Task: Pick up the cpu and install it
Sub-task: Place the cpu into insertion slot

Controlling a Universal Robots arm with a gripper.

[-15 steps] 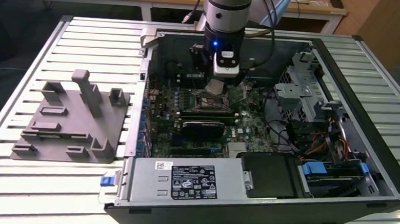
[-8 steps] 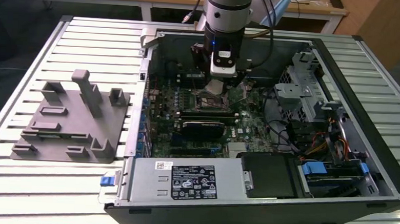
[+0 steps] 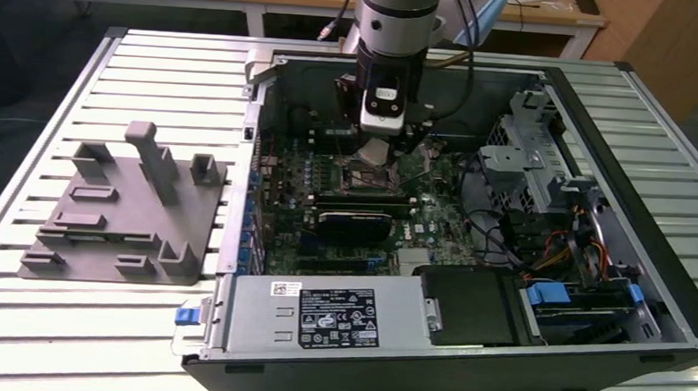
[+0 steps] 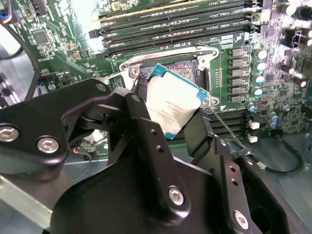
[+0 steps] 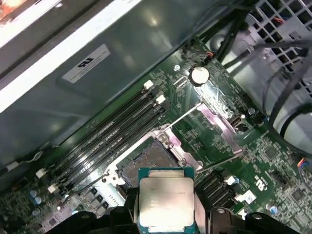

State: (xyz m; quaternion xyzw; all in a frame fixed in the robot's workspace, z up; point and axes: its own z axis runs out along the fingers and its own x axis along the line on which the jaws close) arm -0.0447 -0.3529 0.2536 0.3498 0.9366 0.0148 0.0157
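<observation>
The cpu (image 3: 373,152), a small flat square chip with a pale silvery top, is pinched by its edges in my gripper (image 3: 382,146). I hold it tilted just above the motherboard's open socket (image 3: 366,174) inside the computer case. In the second wrist view the cpu (image 4: 173,107) sits between the two black fingers (image 4: 144,122), in front of the socket's metal frame (image 4: 168,56). In the first wrist view the cpu (image 5: 165,200) hangs near the dark socket (image 5: 144,163), whose load plate (image 5: 217,122) is swung open.
A grey fixture (image 3: 121,210) lies on the slatted table at the exterior view's left. Inside the case are a black block (image 3: 354,218), a power supply (image 3: 331,315), a drive cage (image 3: 530,151) and cables. Memory slots (image 4: 180,24) run beside the socket.
</observation>
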